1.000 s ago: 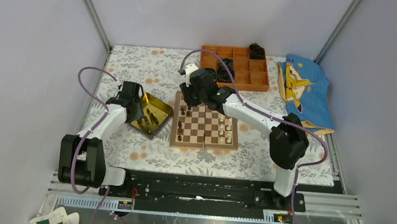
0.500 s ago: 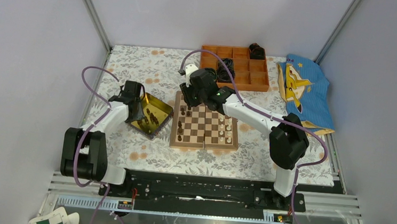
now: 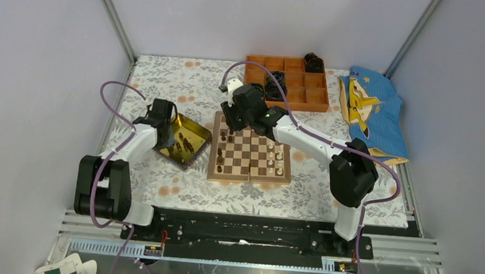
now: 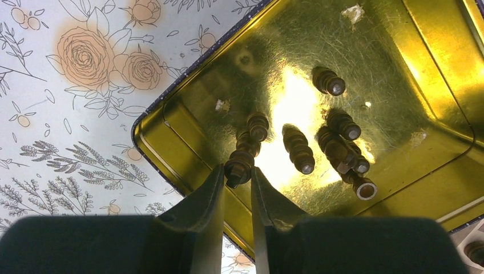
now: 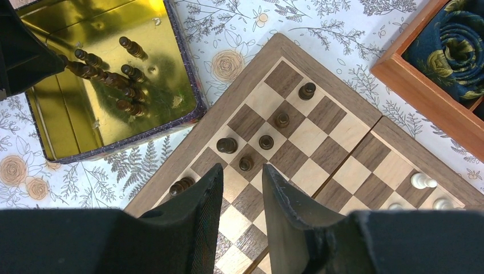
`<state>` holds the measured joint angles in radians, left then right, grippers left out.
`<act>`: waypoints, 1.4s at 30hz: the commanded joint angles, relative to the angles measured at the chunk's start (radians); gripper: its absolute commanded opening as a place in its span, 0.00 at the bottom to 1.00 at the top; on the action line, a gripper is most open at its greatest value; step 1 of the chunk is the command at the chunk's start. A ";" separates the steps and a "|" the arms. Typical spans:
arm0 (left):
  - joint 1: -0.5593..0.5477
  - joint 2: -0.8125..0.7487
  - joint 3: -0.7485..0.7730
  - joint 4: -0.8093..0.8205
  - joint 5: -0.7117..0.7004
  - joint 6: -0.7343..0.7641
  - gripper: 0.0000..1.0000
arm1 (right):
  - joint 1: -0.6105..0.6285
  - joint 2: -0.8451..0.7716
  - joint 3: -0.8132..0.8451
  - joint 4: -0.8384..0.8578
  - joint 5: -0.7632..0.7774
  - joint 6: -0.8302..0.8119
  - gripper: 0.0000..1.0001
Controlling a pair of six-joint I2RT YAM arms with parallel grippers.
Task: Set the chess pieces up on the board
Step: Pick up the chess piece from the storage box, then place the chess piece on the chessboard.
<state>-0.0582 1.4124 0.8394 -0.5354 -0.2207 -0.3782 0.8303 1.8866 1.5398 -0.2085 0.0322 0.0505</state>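
Left arm's the one that moved: its elbow swung in a bit and the left gripper (image 4: 237,169) went down into the tray (image 4: 274,45), fingers narrowing. Right arm is basically where it was.

Tray sits toward the left edge of the desk (image 3: 166,72), with a handful of dark pieces standing upright in it. Left fingers look pinched on one dark piece (image 4: 240,164) at its thick end, close to the tray's wall.

My read on handling: tiny turned wood, so light and stiff, but smooth and round. It could roll on that slick metal or squirt out of a pinch. I'd hold it across the fat base, not the skinny neck.

Board (image 5: 307,137) is mid-desk, with a few dark pieces already on its left side. Right gripper (image 5: 242,170) hovers over that side, fingers slightly apart and holding nothing. Cream pieces (image 3: 277,156) stand along the board's right side.
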 commanded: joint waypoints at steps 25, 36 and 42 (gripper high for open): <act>-0.118 -0.233 0.086 -0.082 -0.096 -0.003 0.09 | -0.016 -0.101 -0.002 0.037 0.021 0.002 0.36; -0.372 -0.138 0.235 -0.157 -0.213 0.023 0.06 | -0.046 -0.158 -0.054 0.048 0.080 0.049 0.34; -0.464 -0.041 0.285 -0.158 -0.227 0.040 0.05 | -0.102 -0.203 -0.118 0.063 0.106 0.100 0.34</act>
<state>-0.4820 1.3224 1.0813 -0.6662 -0.4019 -0.3664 0.7742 1.7603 1.4555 -0.1951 0.0952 0.1009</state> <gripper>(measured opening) 0.257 0.348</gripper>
